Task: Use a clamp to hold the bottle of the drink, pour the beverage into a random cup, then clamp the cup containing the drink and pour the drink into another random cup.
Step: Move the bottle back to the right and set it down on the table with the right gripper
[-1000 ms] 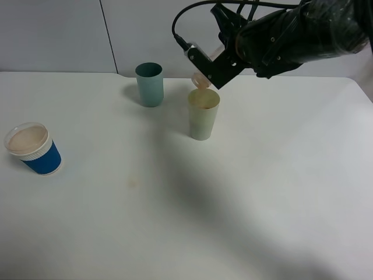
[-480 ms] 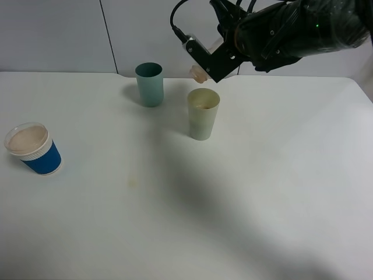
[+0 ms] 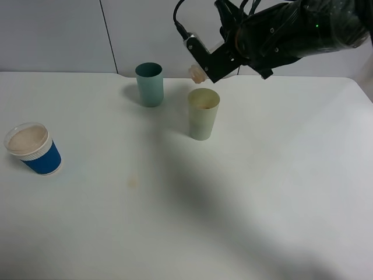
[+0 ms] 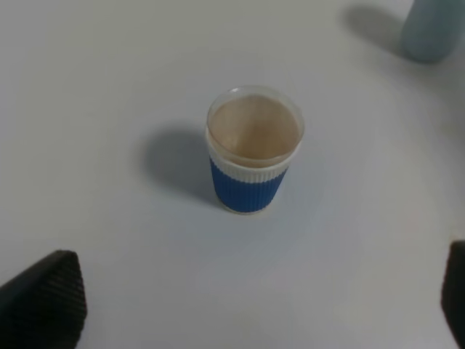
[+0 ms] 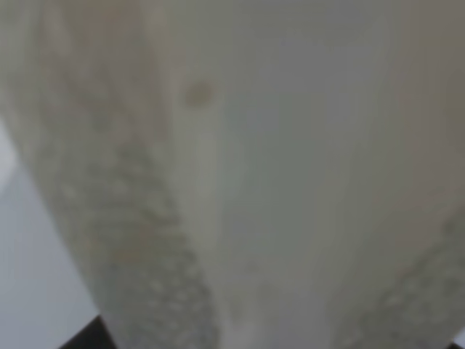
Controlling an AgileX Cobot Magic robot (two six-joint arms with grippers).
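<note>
White desk, bearing three cups set well apart.

Above the far middle of the desk, right hand clenched on the bottle. Long axis slanted, mouth lowest and turned to the left, raised clear of the pale green cup and just to the far side of its rim. In the right wrist view, only a blurred pale wall filling the frame, presumably the bottle.

At the near left, blue cup, ribbed sleeve, clear rim, pale brown within; drink or lid not told apart. Off to the near side of it, left hand released, pads spread wide, touching nothing.

Teal cup at the far side, left of the pale green one; inside dark, contents not seen.

Pale green cup upright, with brownish drink showing near the rim.

Judged: first pour about done. Right hand by far the nearer to the filled cup, left hand well apart from it. Teal cup the closest place for the second pour.
</note>
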